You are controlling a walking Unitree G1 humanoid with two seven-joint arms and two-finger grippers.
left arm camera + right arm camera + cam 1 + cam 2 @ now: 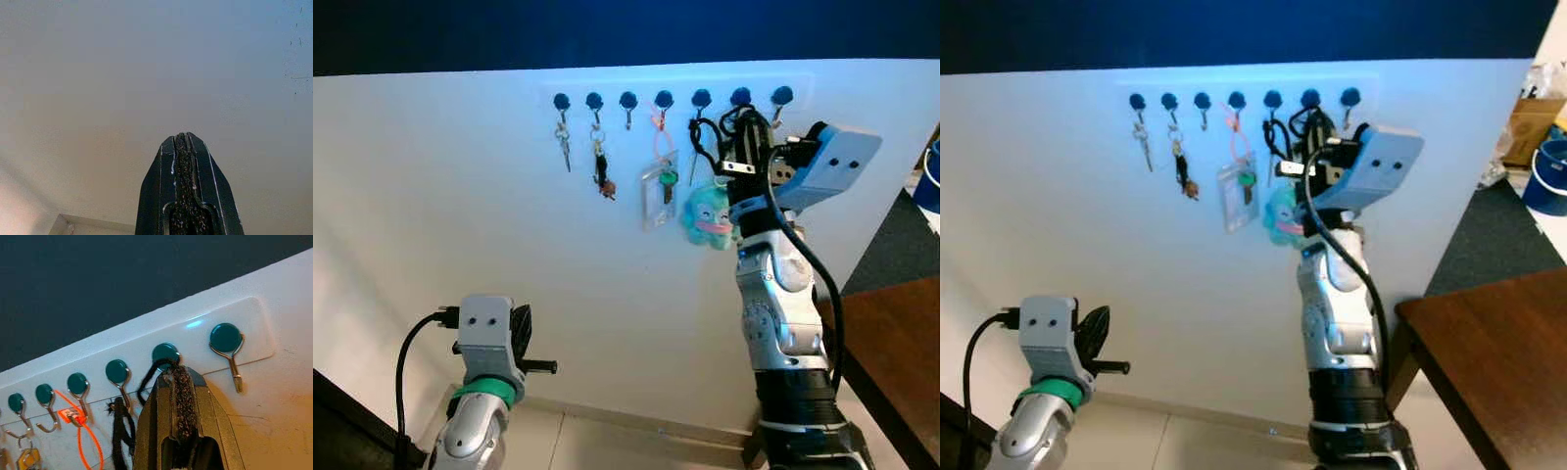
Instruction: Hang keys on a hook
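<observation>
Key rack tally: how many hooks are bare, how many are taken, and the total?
Bare hooks: 2
Loaded hooks: 4
Sixth hook, where the right gripper holds a black cord: 1
Total: 7 hooks

Lighting cool and even; head views sharp, wrist views softer.

The white wall (460, 196) was brightly lit with a bluish cast, strongest along the hook rail (671, 98); the band above it stayed very dark. A small glare spot sat on the rail in the right wrist view. Hanging items threw only faint shadows. The left wrist view ran warm beige and dim, its fingers (188, 196) close and slightly blurred. No motion blur.
</observation>
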